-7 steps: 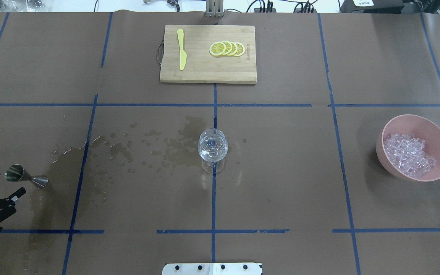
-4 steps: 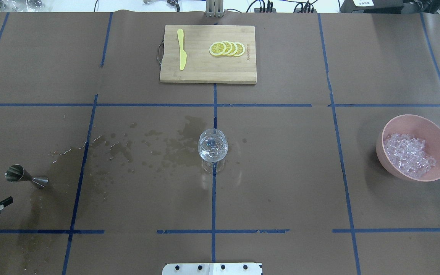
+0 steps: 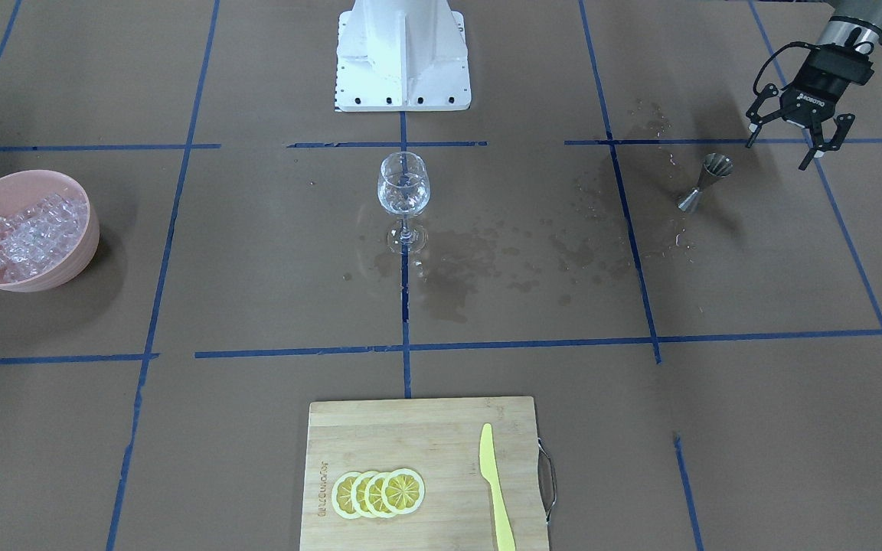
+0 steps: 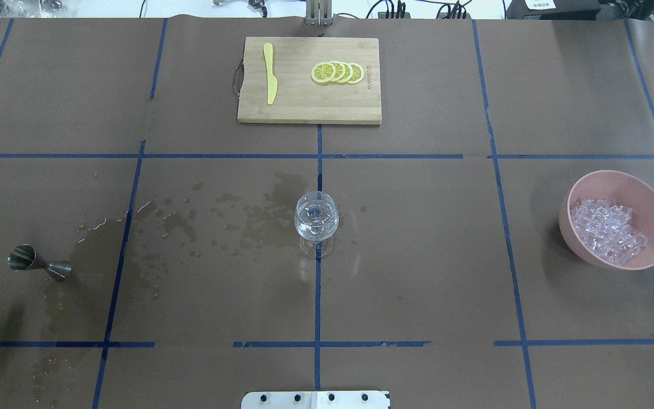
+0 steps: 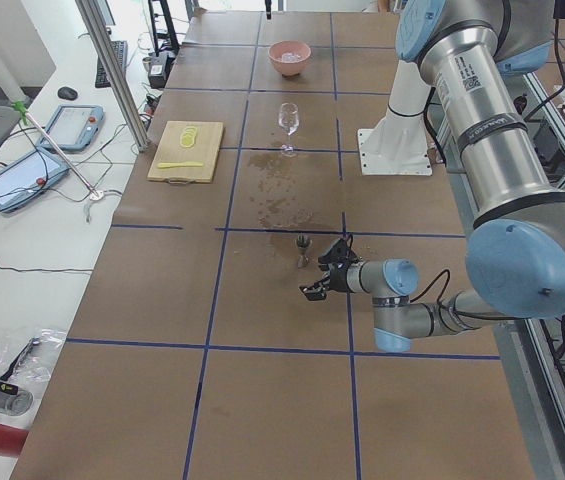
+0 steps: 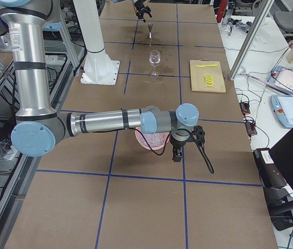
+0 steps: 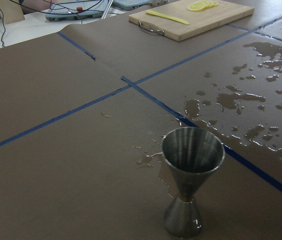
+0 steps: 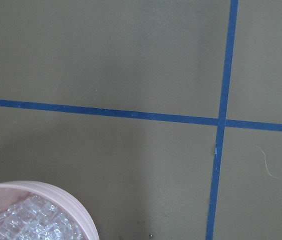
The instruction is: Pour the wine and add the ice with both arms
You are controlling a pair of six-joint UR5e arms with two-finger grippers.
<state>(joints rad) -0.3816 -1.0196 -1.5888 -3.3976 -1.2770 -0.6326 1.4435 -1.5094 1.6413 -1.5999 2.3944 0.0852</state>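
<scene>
Left tool backed off jigger, spread, overhead barely shows it | right tool: grip unclear

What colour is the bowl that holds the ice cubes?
The bowl is pale pink, clearest in the overhead exterior view.

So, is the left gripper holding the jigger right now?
No, the jigger stands upright on the table, apart from the open left gripper beside it.
</scene>
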